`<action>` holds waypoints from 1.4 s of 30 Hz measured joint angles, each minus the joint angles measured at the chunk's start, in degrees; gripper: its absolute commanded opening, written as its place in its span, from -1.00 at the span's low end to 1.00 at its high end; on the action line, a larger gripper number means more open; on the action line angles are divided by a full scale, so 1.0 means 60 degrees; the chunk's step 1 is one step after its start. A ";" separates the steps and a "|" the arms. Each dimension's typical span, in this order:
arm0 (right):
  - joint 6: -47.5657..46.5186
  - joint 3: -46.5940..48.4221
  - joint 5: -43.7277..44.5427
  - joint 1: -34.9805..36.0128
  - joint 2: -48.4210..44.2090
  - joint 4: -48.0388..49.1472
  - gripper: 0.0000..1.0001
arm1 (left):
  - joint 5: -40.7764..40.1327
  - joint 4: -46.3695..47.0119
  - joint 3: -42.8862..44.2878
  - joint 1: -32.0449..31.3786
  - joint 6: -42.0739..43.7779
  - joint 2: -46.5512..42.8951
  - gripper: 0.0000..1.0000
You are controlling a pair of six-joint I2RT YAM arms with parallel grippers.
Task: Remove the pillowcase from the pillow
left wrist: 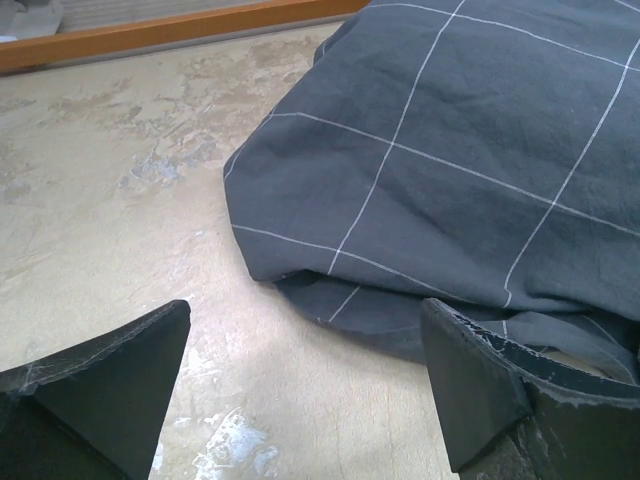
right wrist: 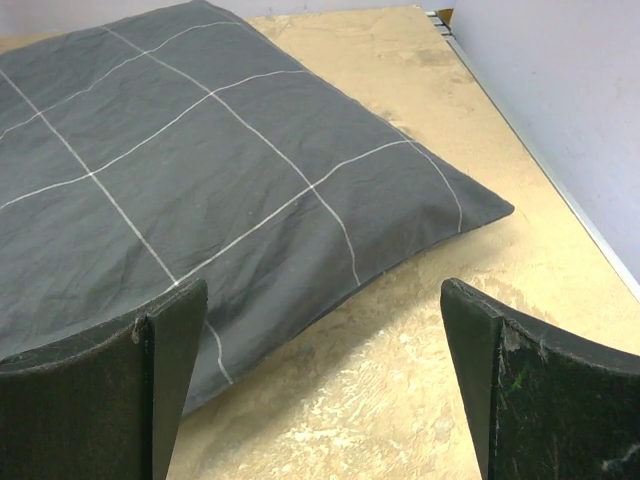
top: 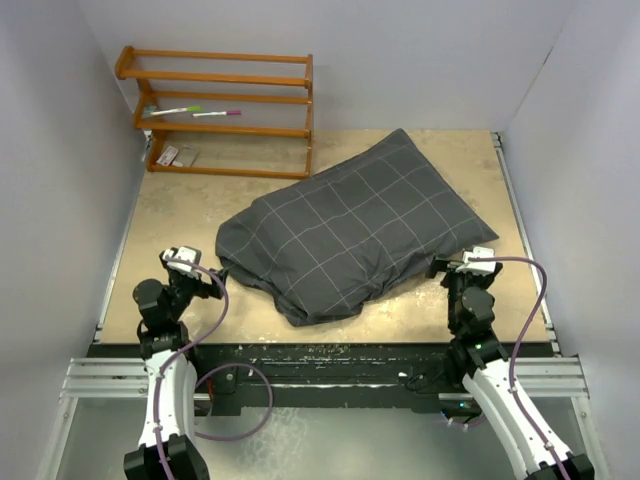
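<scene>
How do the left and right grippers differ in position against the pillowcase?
The left gripper sits at the pillowcase's near-left end, the right gripper at its right corner. Ahead of the left gripper the cloth is rumpled and folded under; ahead of the right gripper it lies flat to a point. Both are open, holding nothing.

2 white-black arms, purple cables, scuffed gripper fingers

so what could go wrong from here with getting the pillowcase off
1. No pillow shows; the pillowcase covers it entirely. Both the left tool and the right tool stand open beside its corners, and a pinch might catch the pillow too, dragging everything together.
2. Its far edge lies close to the wooden rack holding pens, so a shove that way could knock it.
</scene>
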 measured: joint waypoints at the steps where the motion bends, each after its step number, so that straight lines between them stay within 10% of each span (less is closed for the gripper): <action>1: 0.0022 0.0000 0.0033 0.0000 0.0004 -0.0004 1.00 | -0.0004 0.0000 0.0000 0.0000 0.0000 -0.0033 0.98; 15: 0.0386 0.0579 0.1239 0.0000 -0.0226 -0.0943 0.99 | -0.0164 -0.0816 0.0517 0.0000 -0.0018 0.0004 0.98; 24: 0.2827 0.4998 0.1774 -0.0004 0.1938 -0.1960 1.00 | -0.0248 -0.5340 0.7945 0.0000 0.1690 0.5337 0.98; 31: 0.3300 0.6586 -0.2116 0.0058 0.3330 -0.2313 0.98 | -0.0084 -0.9508 1.1169 0.0000 0.3581 0.7941 0.98; 42: 0.2149 0.6972 -0.1359 0.6590 0.7450 -0.3020 0.99 | 0.0291 -1.0069 1.0546 0.0000 0.4299 0.6521 0.98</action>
